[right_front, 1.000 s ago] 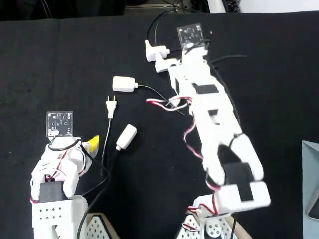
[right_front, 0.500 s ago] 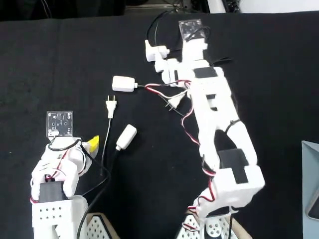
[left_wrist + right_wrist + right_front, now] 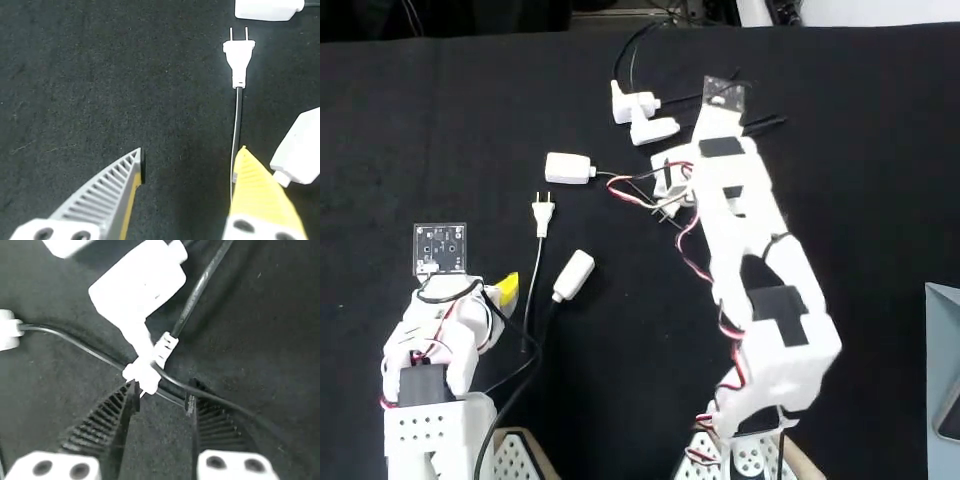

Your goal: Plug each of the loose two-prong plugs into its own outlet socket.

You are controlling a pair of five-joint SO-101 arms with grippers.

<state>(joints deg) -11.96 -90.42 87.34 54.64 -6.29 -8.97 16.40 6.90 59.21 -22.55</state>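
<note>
White two-prong plug (image 3: 141,371) on black worktop (image 3: 260,315), just beyond right gripper (image 3: 162,392), beside one fingertip; gripper moderately parted. Second plug (image 3: 239,52) ahead of left gripper (image 3: 190,152), spread wide.

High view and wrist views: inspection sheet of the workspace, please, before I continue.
Surface: black cloth, flat.
Job's things: loose plug lies between far socket and near socket; second plug lies just beyond the right tool's fingers; two white pieces farther back.
Clutter: grey-blue object at the right edge.
Tools: left tool open, empty; right tool open.
Cables: plug's cable runs toward the left arm; black cable passes by the right tool.
Surroundings: white surface beyond the far edge.
</note>
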